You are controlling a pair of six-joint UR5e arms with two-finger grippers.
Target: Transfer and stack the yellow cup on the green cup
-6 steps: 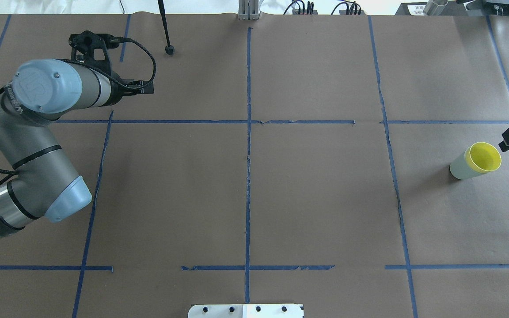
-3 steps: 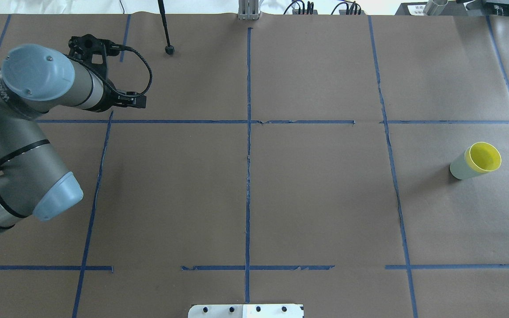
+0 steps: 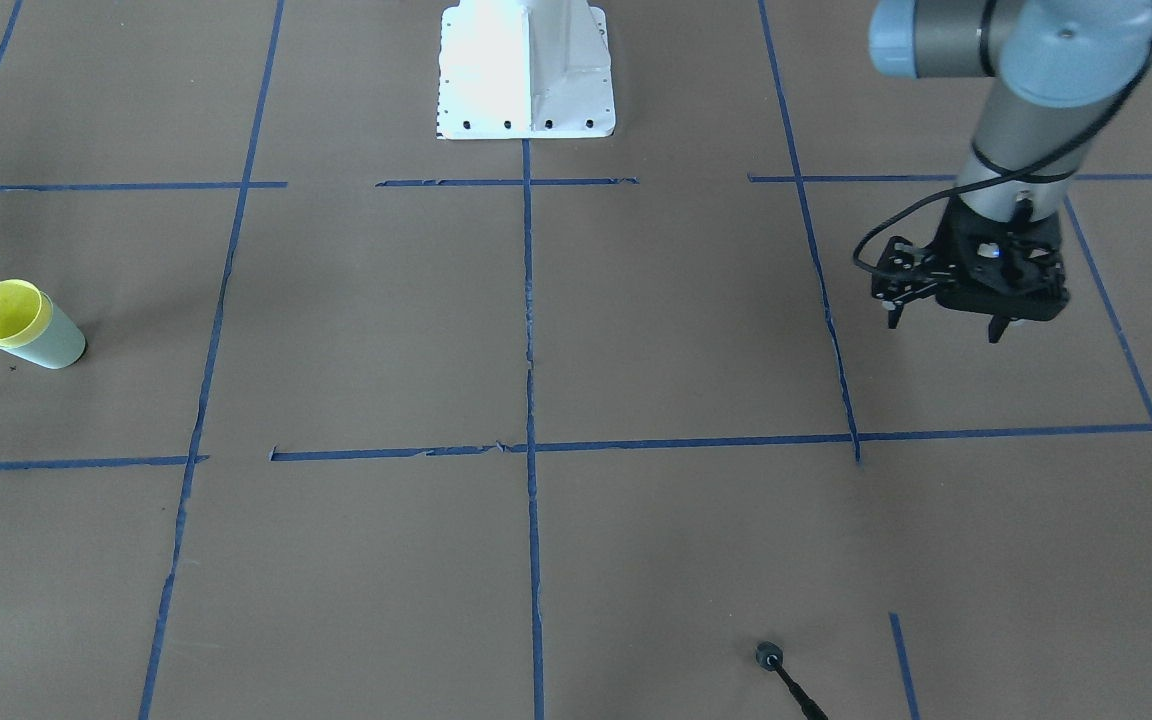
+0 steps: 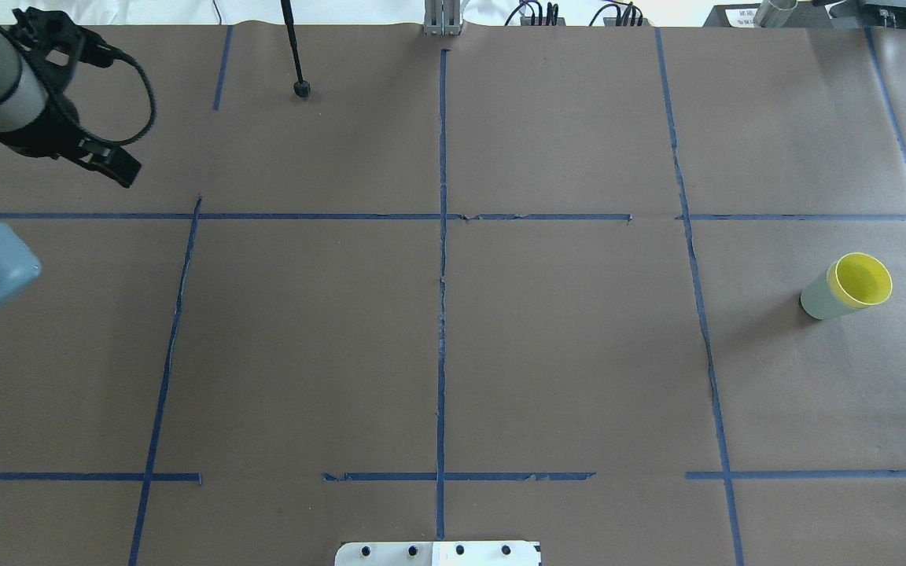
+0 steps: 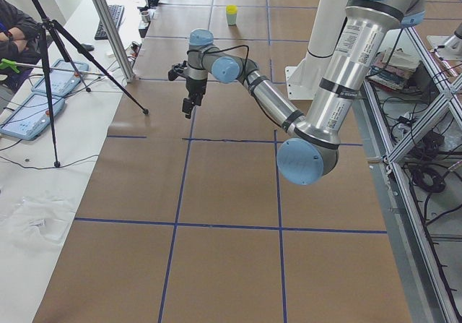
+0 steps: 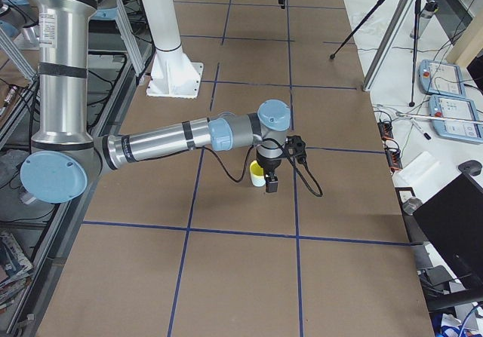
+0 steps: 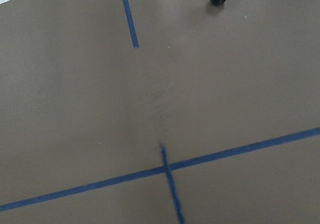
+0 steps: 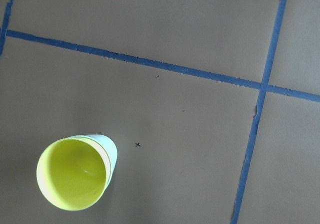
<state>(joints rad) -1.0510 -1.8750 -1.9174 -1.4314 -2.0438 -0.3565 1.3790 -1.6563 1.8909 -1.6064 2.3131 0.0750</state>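
Note:
The yellow cup (image 4: pixel 862 281) sits nested inside the green cup (image 4: pixel 815 299), upright, at the table's right end. The pair also shows in the front view, yellow (image 3: pixel 4 312) in green (image 3: pixel 56 345), and in the right wrist view, yellow (image 8: pixel 72 180) in green (image 8: pixel 111 151). My left gripper (image 4: pixel 124 171) hangs empty over the far left of the table and looks open (image 3: pixel 991 330). My right gripper (image 6: pixel 270 183) shows in the exterior right view, close beside the cups. I cannot tell whether it is open or shut.
A black tripod foot (image 4: pixel 302 89) stands on the table's far edge, left of centre. The white robot base plate (image 3: pixel 526 70) is at the near-robot edge. Blue tape lines (image 4: pixel 442 259) grid the brown surface. A seated person (image 5: pixel 14 27) is beside the table.
My left arm has swung back to the left, its gripper moving toward the table's far left corner. My right gripper has drawn off the overhead view's right edge. The cups have not moved.

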